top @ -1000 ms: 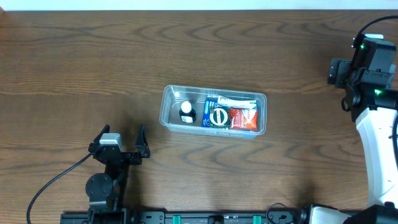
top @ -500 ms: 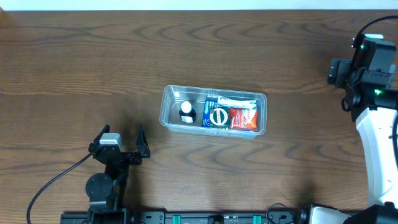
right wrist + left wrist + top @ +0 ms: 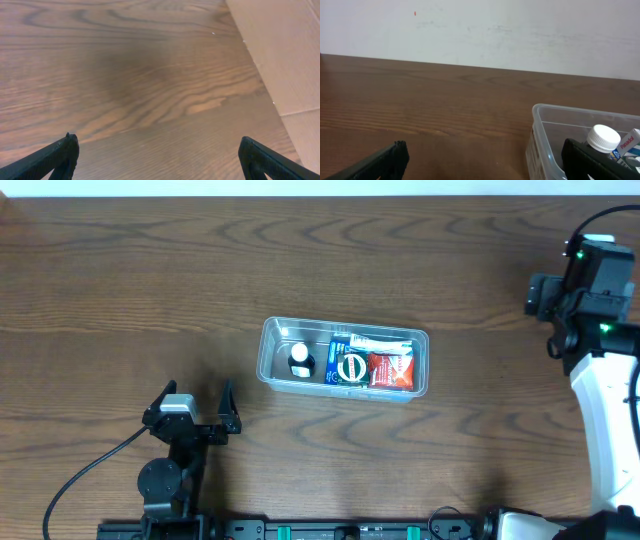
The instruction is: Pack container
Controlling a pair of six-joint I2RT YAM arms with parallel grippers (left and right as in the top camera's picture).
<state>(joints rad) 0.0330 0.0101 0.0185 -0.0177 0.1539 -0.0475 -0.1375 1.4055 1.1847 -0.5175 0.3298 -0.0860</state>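
The clear plastic container [image 3: 274, 370] sits mid-table. It holds a small dark bottle with a white cap [image 3: 300, 359], a blue packet with a round green label [image 3: 348, 365] and a red packet [image 3: 391, 370]. My left gripper [image 3: 192, 407] is open and empty, near the front edge, left of and below the container. In the left wrist view the container's corner [image 3: 540, 135] and the bottle cap [image 3: 603, 138] show beside my right fingertip. My right gripper [image 3: 160, 157] is open and empty over bare wood; in the overhead view the right arm [image 3: 590, 290] is at the far right and its fingers are visible.
A black cable [image 3: 85, 475] runs from the left arm's wrist. A pale wall [image 3: 480, 30] stands behind the table's far edge. A light board [image 3: 285, 55] borders the table on the right in the right wrist view.
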